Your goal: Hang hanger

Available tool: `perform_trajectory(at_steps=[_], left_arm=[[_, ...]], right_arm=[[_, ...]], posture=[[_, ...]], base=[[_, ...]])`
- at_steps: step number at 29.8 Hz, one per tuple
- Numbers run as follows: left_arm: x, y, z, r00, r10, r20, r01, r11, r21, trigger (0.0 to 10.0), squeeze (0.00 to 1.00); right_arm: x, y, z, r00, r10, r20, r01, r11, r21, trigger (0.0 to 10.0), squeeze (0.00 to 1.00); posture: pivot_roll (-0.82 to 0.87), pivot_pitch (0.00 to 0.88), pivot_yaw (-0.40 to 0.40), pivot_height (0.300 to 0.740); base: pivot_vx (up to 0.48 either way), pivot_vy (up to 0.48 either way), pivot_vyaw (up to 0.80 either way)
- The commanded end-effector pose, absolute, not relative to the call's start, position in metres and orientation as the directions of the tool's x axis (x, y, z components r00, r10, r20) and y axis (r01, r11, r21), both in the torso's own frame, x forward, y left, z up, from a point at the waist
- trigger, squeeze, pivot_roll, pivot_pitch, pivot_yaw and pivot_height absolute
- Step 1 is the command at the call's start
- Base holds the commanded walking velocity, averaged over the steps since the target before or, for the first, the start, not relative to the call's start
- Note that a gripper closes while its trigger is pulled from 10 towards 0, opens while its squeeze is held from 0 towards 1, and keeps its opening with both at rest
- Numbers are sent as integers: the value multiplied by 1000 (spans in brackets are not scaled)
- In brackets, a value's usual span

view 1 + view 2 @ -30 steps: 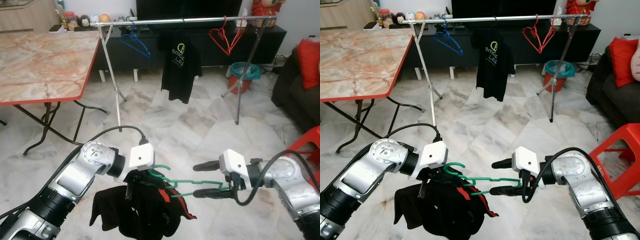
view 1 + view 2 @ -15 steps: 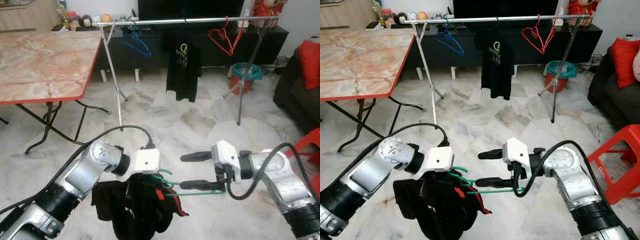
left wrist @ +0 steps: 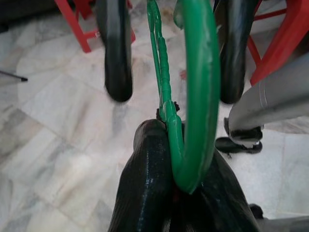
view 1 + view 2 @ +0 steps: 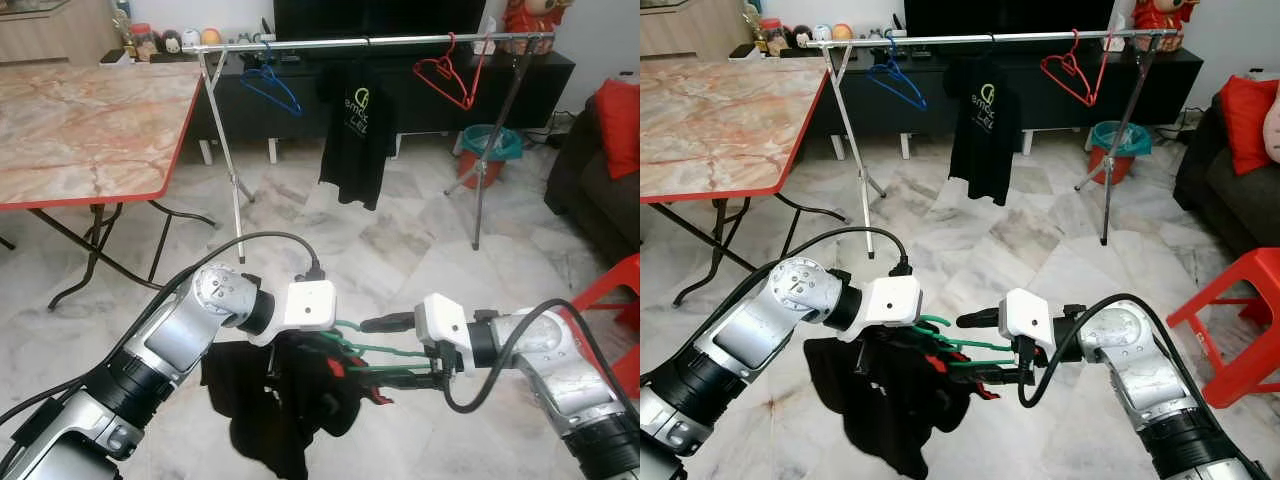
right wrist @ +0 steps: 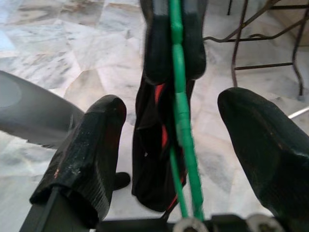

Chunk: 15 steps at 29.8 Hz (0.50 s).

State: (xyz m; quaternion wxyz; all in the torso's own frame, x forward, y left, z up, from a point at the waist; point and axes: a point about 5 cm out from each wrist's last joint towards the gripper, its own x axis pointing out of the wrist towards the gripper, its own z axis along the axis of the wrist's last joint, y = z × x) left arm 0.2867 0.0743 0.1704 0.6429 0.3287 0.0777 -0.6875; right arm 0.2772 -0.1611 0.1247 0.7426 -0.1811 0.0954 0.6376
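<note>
**Fingers spread around the green hanger, low over the marble floor**

Fingers (image 5: 89,154) of our right gripper (image 4: 385,350) are standing apart, one on each side of the thin green wire hanger (image 4: 375,352), whose bar is running between them without being pinched. We are seeing our left gripper (image 3: 169,53) with its two black fingers (image 3: 116,53) likewise spread, the hanger's curved green hook (image 3: 195,96) passing between them and resting over a black rounded part below.

We are holding the hanger low in front of us, between the two silver arms, well short of the rail. A black garment with red trim (image 4: 285,395) is draped on it and is sagging under our left wrist.

Beyond it, the pale marbled tile floor (image 4: 330,250) is stretching to a long silver clothes rail on tripod legs (image 4: 300,43). On that rail a blue plastic hanger (image 4: 268,88) is hanging near its left end, a black T-shirt with a pale green logo (image 4: 358,130) near the middle, and red wire hangers (image 4: 445,75) toward the right.

A marble-patterned folding table with a red edge (image 4: 90,130) is standing at our left. A teal-lined red bin (image 4: 487,150) is sitting behind the rail's right legs, and a red plastic stool (image 4: 1240,310) is standing just beside our right arm.
</note>
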Motion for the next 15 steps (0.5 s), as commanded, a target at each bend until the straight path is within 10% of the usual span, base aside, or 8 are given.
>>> perform_trajectory(at_steps=[1, 15], left_arm=[[287, 72, 186, 48, -858, -511, 922, -159, 353, 10000, 0], [290, 61, 202, 89, -900, -428, 904, -108, 415, 10000, 0]], right_arm=[[281, -160, 131, 188, 916, -353, -974, 129, -184, 10000, 0], [287, -158, 121, 262, 901, -345, -955, 190, -228, 10000, 0]], posture=[[5, 0, 27, 740], [16, 0, 13, 740]], base=[[0, 0, 0], [0, 0, 0]])
